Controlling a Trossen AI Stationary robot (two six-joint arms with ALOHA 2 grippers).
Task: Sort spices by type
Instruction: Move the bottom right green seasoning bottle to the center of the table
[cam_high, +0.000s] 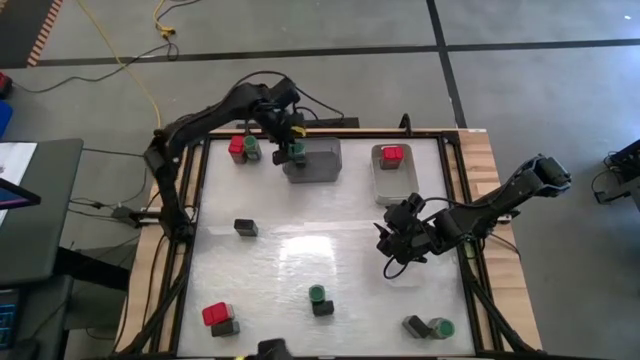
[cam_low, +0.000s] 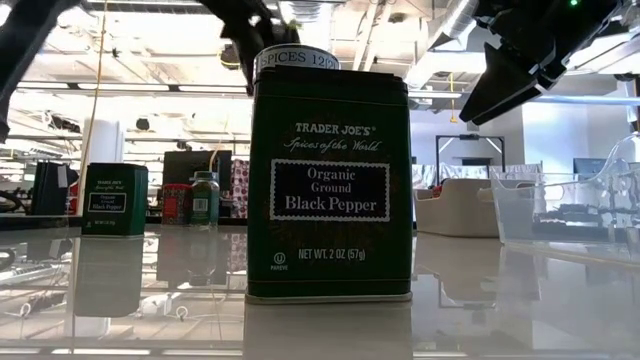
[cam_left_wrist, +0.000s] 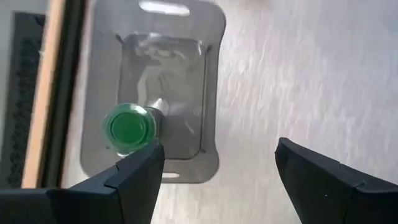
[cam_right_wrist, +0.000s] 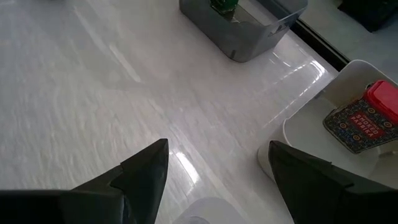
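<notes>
Two dark arms are working over a white table (cam_high: 300, 260) strewn with spice containers. The left gripper (cam_high: 288, 148) is hanging above the far edge, fingers (cam_left_wrist: 134, 177) apart and gripping nothing, directly over a grey tray (cam_high: 322, 165); from its wrist a green-lidded jar (cam_left_wrist: 129, 127) is showing upright inside that tray, against one wall. The right gripper (cam_high: 395, 240) is hovering near the right edge, fingers (cam_right_wrist: 146, 171) likewise apart and empty, just in front of a second tray (cam_high: 392, 180) that is holding a red-topped box (cam_high: 392, 155).

The other spices are sitting scattered. A red box (cam_high: 238, 146) and a green jar (cam_high: 252, 150) are standing side by side at the far left corner. A lone dark tin (cam_high: 245, 228) is sitting toward the left edge. At the near left corner a red box (cam_high: 216, 314) is touching a dark tin (cam_high: 226, 328). Near the middle of the near edge a green jar (cam_high: 317, 294) is sitting against a dark tin (cam_high: 322, 308), and at the near right corner another dark tin (cam_high: 416, 325) is lying beside a green jar (cam_high: 441, 327).

Close to the low camera, a black pepper tin (cam_low: 330, 185) is filling the view.
</notes>
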